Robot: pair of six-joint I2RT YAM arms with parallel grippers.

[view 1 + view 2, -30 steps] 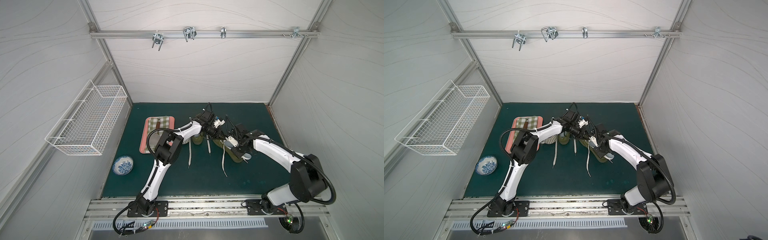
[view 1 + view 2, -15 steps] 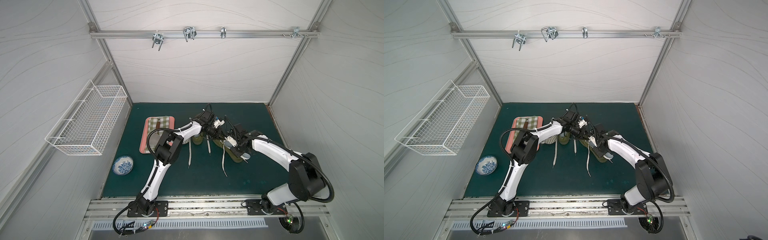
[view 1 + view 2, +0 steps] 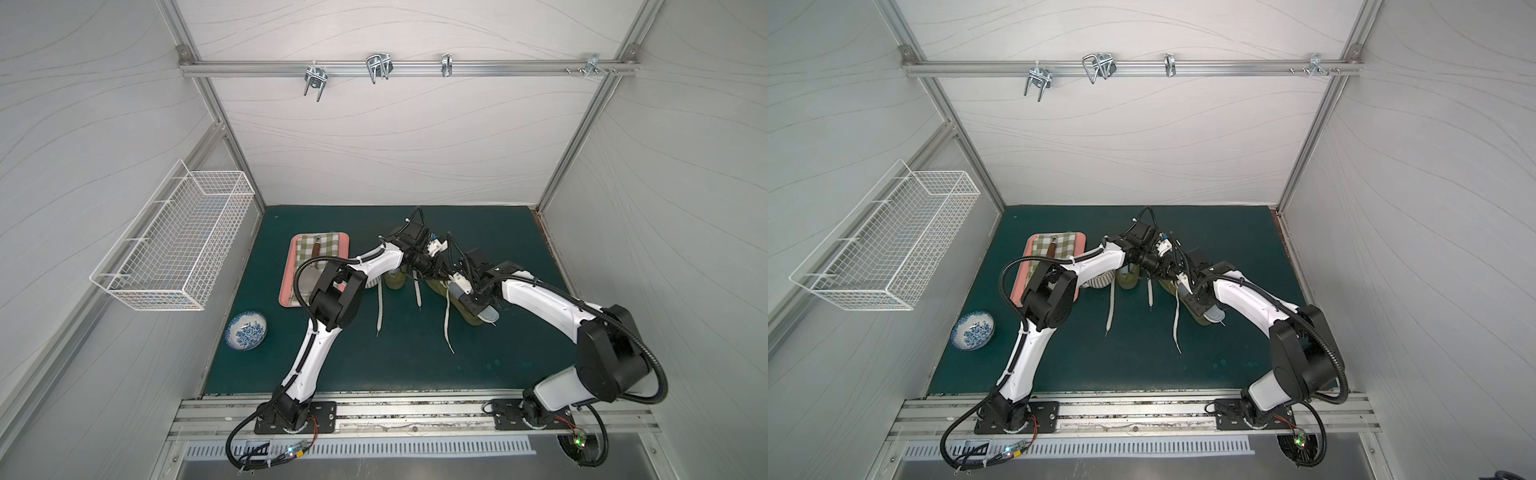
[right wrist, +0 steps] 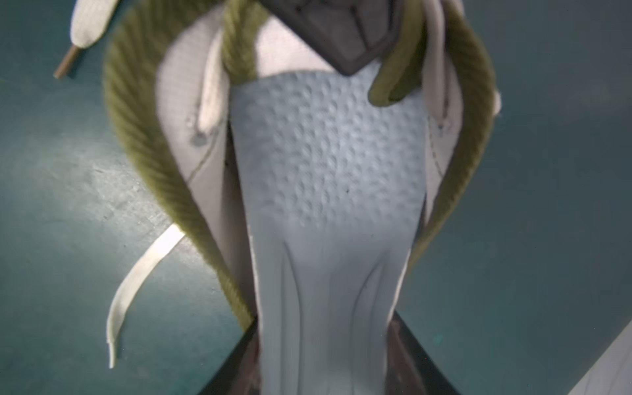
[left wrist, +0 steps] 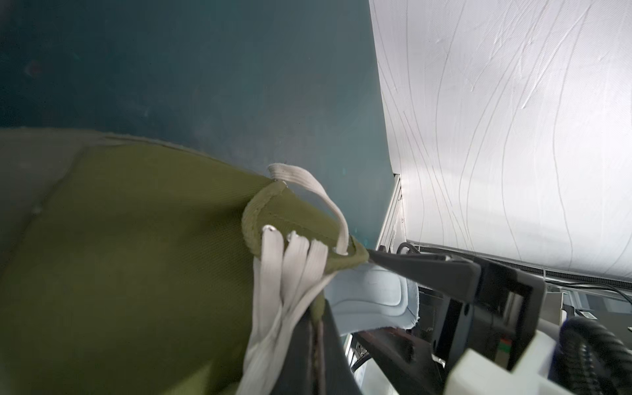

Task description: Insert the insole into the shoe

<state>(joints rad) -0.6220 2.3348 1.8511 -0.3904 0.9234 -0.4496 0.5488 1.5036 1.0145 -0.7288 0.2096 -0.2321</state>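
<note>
An olive shoe lies on the green mat, right of centre in both top views. A pale blue insole runs into its opening; the heel end sticks out. My left gripper is shut on the shoe's olive upper beside the white laces, holding the opening wide. My right gripper is closed, its fingers pinching the insole's heel end. The insole's front is hidden inside the shoe.
A second olive shoe stands just left of the first, under my left arm. Loose white laces trail toward the front. A pink tray with a checked cloth, a blue-patterned bowl and a wall wire basket are at the left.
My right gripper's fingers are closed on the insole's heel end. The left gripper has kept its hold on the shoe, and both arms stay nearly in place.
</note>
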